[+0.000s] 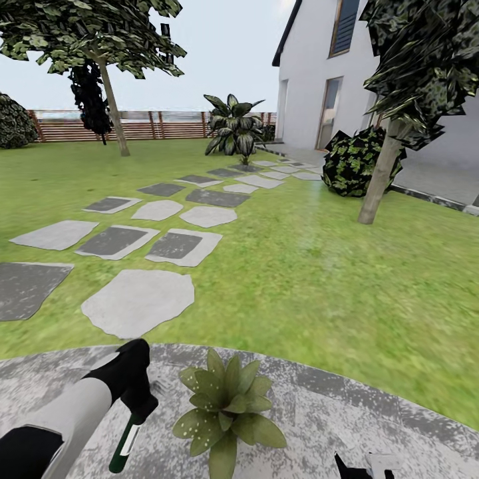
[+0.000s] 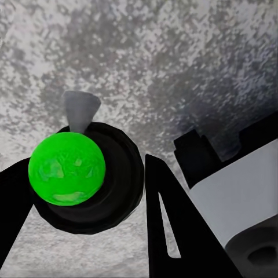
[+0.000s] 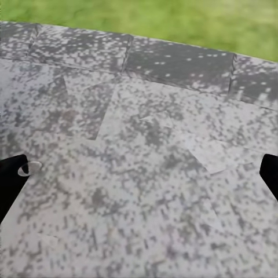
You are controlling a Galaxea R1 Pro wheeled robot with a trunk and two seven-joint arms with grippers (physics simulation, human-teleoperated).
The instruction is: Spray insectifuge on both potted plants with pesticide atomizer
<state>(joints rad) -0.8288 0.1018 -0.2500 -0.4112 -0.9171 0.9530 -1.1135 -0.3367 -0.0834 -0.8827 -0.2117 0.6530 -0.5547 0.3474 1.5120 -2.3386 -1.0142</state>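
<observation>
Head view: left tool clamps pesticide atomizer beside potted plant (on patio); right tool spread apart.

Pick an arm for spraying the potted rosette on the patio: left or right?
Left. Its end effector is shut on the slim dark green atomizer bottle with white label, right beside the green pointed-leaf rosette plant. The right end effector is open over bare grey speckled paving.

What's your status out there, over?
Left gripper shut on atomizer, beside potted plant. Right gripper open over patio. Nothing in the way.
</observation>
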